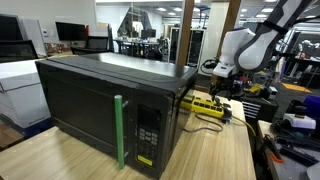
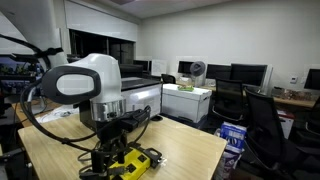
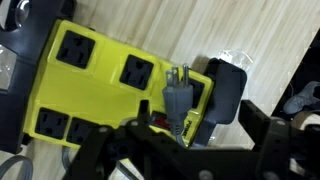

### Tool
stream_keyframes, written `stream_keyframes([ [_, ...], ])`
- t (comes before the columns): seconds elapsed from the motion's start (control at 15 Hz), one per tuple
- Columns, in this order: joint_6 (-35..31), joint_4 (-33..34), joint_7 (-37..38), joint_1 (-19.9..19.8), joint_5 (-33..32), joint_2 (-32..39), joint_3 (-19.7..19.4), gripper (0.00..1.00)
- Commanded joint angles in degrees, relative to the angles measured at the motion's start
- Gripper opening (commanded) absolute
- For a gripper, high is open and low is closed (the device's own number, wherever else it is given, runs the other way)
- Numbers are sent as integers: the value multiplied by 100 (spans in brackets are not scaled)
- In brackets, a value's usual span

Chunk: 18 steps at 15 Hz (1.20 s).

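The thing under the end effector (image 3: 180, 140) is a bright yellow plastic power strip (image 3: 90, 90) with black sockets. It lies flat on the worktop (image 3: 250, 30), just beside the microwave in an exterior view (image 1: 205, 103). I'd guess it's light and rigid with a slick casing, so it'd probably skate on the wood if pushed sideways.

A chunky black power adapter (image 3: 225, 90) sits plugged into 1 end of it. Next to that is a small grey 3-prong plug (image 3: 178, 100), lying on top of the strip with its prongs bare rather than seated in a socket. My read is that it's a hard little moulded body, light and not fragile. The flat sides of the body look like the place to pinch it, not the prongs.

The end effector hangs right over the plug, released, with the jaws standing wide on either side. I can't tell if a pad touches it.

The room is a big open office or lab, with black swivel chairs (image 2: 265, 120) and dark monitors (image 2: 245, 73) further back. The worktop (image 1: 60, 160) is pale wood-grain laminate, smooth and level. A big black microwave oven (image 1: 100, 100) with a green handle (image 1: 119, 130) takes up most of it, and the white robot arm (image 2: 85, 80) leans in over the corner.
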<state>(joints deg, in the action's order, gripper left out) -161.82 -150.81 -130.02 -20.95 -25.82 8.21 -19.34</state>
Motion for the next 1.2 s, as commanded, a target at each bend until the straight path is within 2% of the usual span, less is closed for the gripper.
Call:
stream_keyframes([
  [0.0, -316, -93, -362, -163, 243, 76, 19, 60],
  [0.27, -408, -49, -613, -340, 775, 205, 127, 31],
  [0.53, -463, 58, -547, -417, 1218, 364, 201, 6],
  [0.87, -477, 87, -522, -453, 1652, 366, 295, 8],
  [1.13, -617, 649, -253, -421, 1650, 794, 246, 8],
])
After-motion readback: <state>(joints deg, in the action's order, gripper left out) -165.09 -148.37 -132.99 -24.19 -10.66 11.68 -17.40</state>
